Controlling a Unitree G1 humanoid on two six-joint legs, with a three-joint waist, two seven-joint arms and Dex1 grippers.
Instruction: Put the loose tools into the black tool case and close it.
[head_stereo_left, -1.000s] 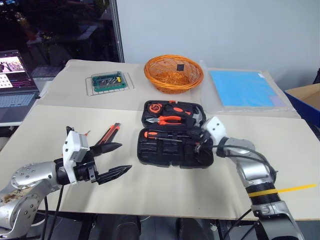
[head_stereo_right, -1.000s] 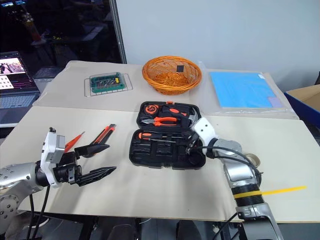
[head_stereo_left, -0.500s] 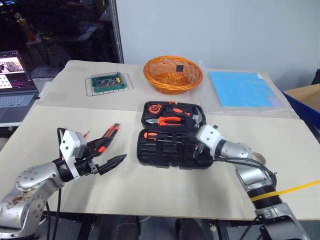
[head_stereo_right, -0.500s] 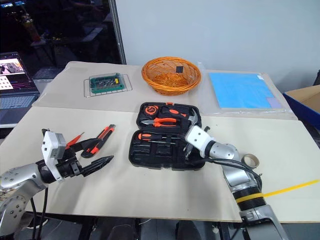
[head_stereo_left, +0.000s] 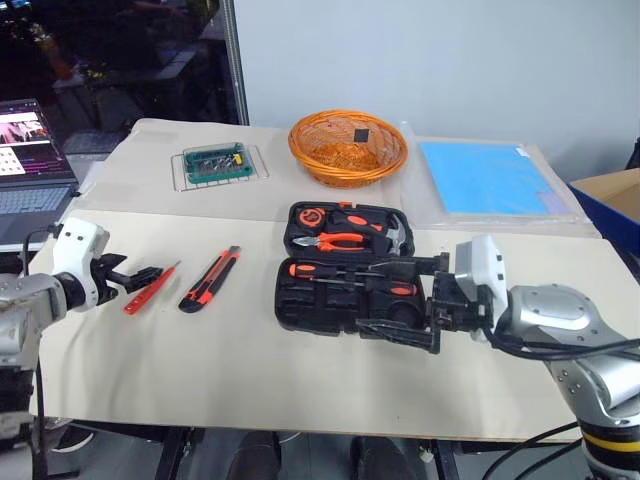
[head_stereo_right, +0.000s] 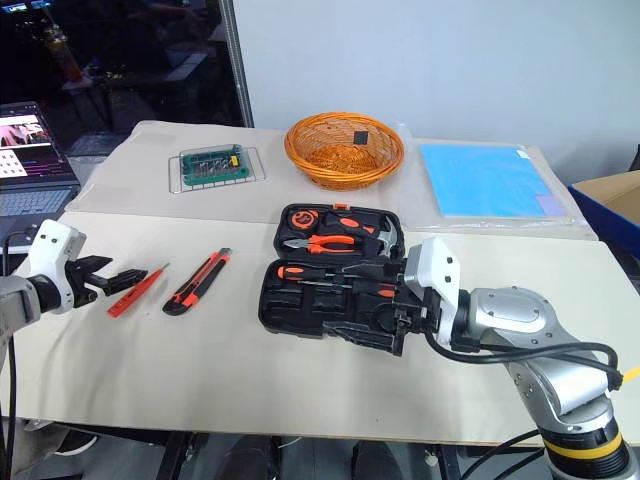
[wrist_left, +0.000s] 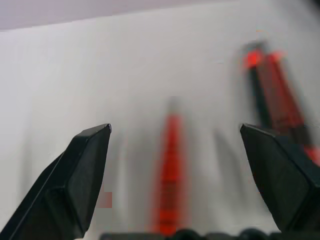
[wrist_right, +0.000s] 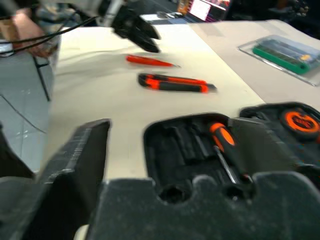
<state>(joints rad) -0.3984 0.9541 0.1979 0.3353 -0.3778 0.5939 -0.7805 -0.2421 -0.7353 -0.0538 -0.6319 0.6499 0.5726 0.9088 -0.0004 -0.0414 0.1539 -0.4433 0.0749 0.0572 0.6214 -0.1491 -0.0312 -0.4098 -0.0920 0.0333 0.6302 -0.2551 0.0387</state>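
Two grippers spread, empty: left (head_stereo_left: 140, 277), right (head_stereo_left: 400, 325) | beige table (head_stereo_left: 300, 380) | grey wall (head_stereo_left: 450, 60) | laptop (head_stereo_left: 30, 150)

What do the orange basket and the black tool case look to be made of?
The orange basket looks woven, wicker or plastic strands, judging by its open lattice weave. The black tool case looks like matte moulded plastic, with rounded corners and shaped recesses holding tools.

The left gripper (head_stereo_left: 150, 276) has been swung out toward the table's left edge, beside the small orange screwdriver (head_stereo_left: 151, 287). The right gripper (head_stereo_left: 400, 312) has been withdrawn from the black tool case (head_stereo_left: 345, 268) and opened, with a screwdriver (head_stereo_left: 385, 288) left inside.
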